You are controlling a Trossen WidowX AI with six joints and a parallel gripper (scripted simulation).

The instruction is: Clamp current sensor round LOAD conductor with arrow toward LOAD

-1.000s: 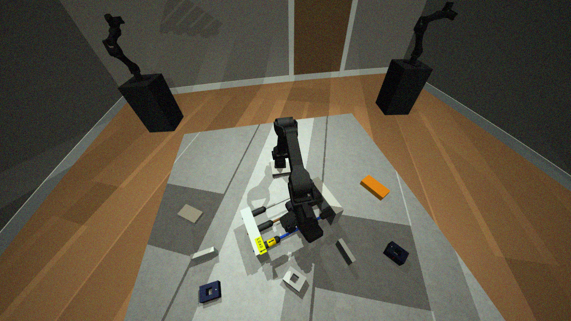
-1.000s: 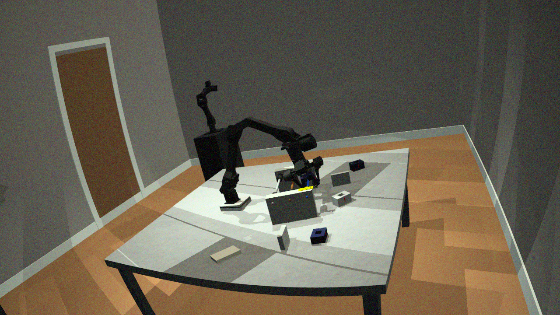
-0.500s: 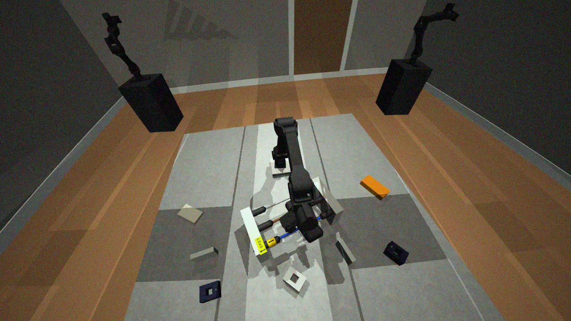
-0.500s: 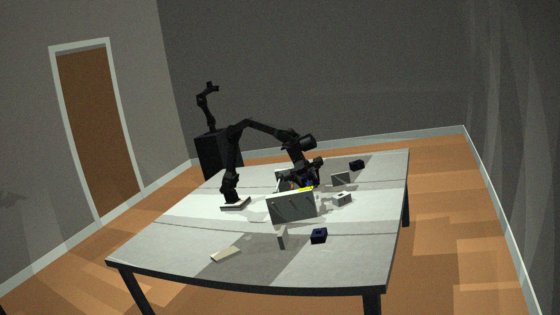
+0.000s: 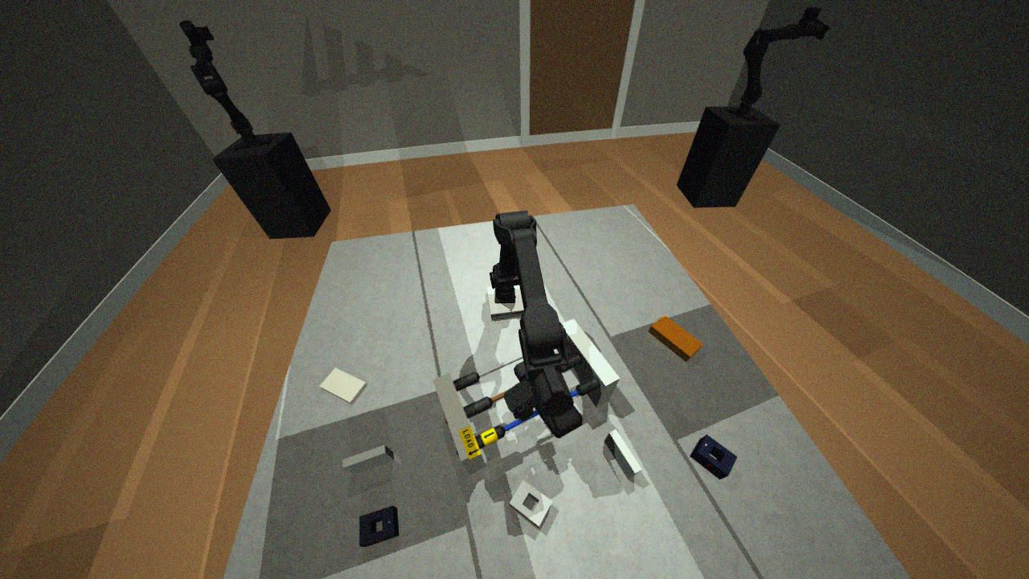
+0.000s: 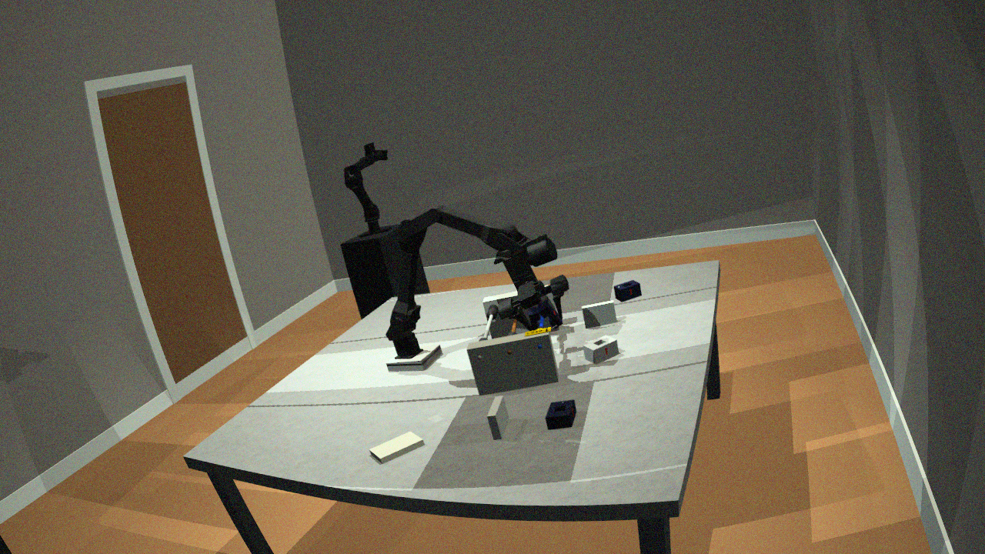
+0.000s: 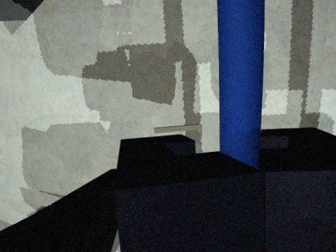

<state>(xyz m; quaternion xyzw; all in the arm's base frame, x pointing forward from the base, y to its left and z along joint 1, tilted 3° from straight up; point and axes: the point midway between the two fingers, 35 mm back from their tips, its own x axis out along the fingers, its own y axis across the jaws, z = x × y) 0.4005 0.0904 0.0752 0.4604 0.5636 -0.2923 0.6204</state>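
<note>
My gripper (image 6: 541,309) is shut on the dark navy sensor (image 7: 210,210), low over the rack. The sensor fills the bottom of the wrist view. The blue conductor (image 7: 241,80) (image 5: 519,421) runs down to the sensor's upper edge, between its two raised black parts. A yellow LOAD label (image 5: 469,441) (image 6: 538,331) sits on the left end plate in the top view, beside a yellow arrow band. The arm hides most of the sensor in the top view. Its arrow is not visible, and I cannot tell whether it is latched.
The rack's end plates (image 5: 449,406) (image 5: 593,352) flank the conductors; grey and brown ones lie alongside. Two dark blue blocks (image 5: 389,535) (image 5: 707,464), a white holed block (image 5: 535,514), two upright plates (image 5: 365,456) (image 5: 624,454), an orange block (image 5: 674,338) and a cream block (image 5: 342,385) stand around.
</note>
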